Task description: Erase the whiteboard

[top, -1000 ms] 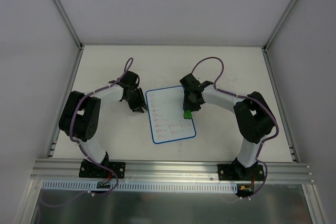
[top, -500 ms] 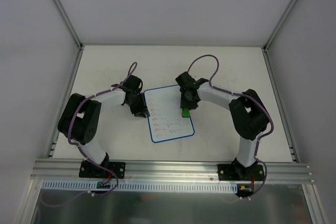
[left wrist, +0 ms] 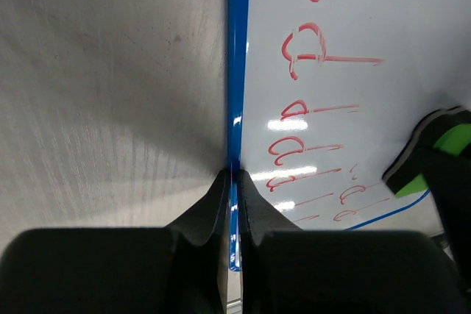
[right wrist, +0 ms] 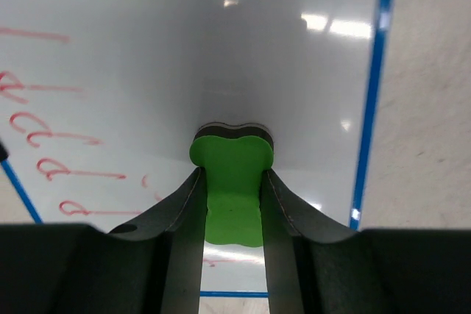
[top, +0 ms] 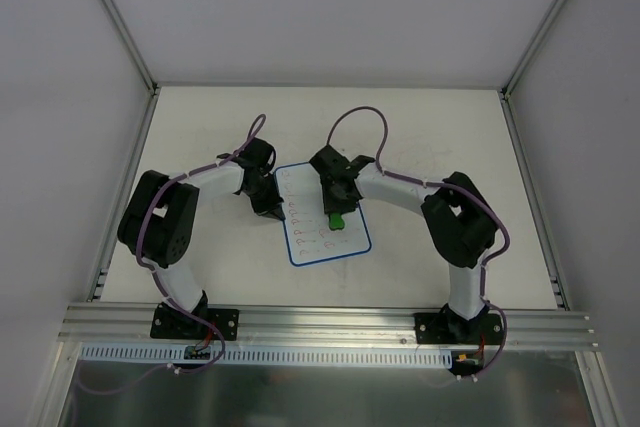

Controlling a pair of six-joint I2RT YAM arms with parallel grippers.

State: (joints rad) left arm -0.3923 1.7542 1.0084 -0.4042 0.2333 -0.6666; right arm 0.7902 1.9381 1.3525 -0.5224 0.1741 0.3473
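Note:
The whiteboard (top: 315,242), white with a thin blue border, lies flat on the table between the arms. Rows of red marks (left wrist: 324,53) cover its left part; its upper right part (right wrist: 243,49) is blank. My left gripper (top: 272,209) is shut on the board's left blue edge (left wrist: 234,108); it also shows in the left wrist view (left wrist: 234,182). My right gripper (top: 336,215) is shut on the green bone-shaped eraser (right wrist: 232,189) and presses its dark felt end against the board's face. The eraser also shows in the top view (top: 336,220) and at the left wrist view's right edge (left wrist: 441,152).
The off-white tabletop (top: 430,127) lies around the board, bounded by metal rails at left, right and front (top: 330,322). Grey enclosure walls stand behind and at both sides.
My right gripper has slid the eraser leftward and slightly nearer across the board. The red marks at the board's lower right are partly wiped. My left gripper closed on the board's left edge.

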